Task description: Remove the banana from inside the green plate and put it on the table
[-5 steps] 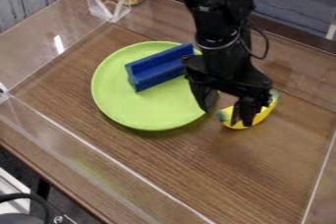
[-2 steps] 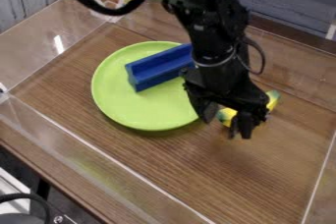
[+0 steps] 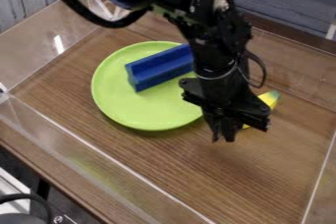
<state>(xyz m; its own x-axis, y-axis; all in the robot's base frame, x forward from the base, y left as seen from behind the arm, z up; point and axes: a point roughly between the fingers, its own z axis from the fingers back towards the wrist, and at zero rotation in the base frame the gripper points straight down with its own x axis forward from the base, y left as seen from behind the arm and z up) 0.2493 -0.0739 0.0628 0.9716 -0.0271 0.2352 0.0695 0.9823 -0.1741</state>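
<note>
My shut, unladen gripper (image 3: 226, 135) hangs near the banana (image 3: 269, 99), which lies on the table (image 3: 171, 174) to the right of the green plate (image 3: 116, 107), presumably where the task wants it.

Blue rectangular block (image 3: 160, 66); clear acrylic walls (image 3: 110, 174).

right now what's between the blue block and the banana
The gripper and its arm stand between the blue block and the banana, as the camera view shows.
</note>
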